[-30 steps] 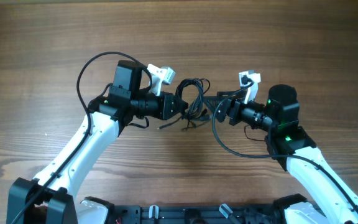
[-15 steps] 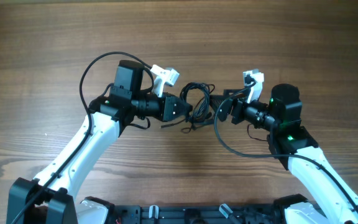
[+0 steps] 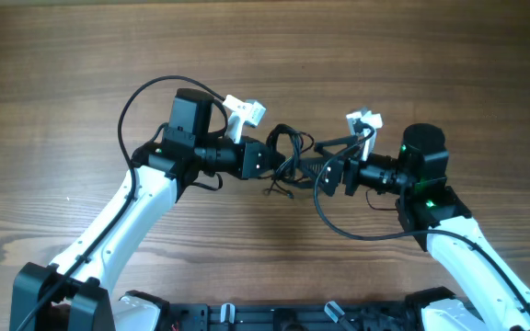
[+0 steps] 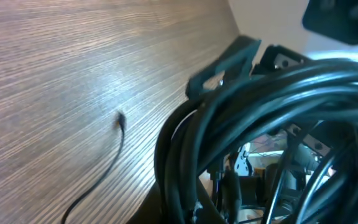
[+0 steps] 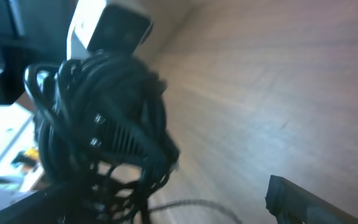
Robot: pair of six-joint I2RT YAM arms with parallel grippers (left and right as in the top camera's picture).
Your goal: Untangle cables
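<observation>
Left claw: the left gripper (image 3: 277, 158) was closed tight on the cables (image 3: 291, 147); it held the bunch at its tip.
Right claw: the right gripper (image 3: 321, 158) stood wide, pointing at the bunch from the right and just beside it; in the right wrist view the bunch was close in front of its open fingers.
Place of the cables: between the two grippers, over the middle of the table (image 3: 431, 55); whether the bunch hung fully free of the wood I could not tell.
Look of the cables: one dense knot of thin black cords, loops wound over each other; one loose end (image 4: 120, 121) trailed down and hung in the air at the near side of the bunch.
Done so far: in my judgement very little; the knot was only gripped on one side; no cord lay apart from the others.
Left to do: nearly all; I think the right claw had to take one loop or plug end and draw it out to the right, then the same for each other cord.
</observation>
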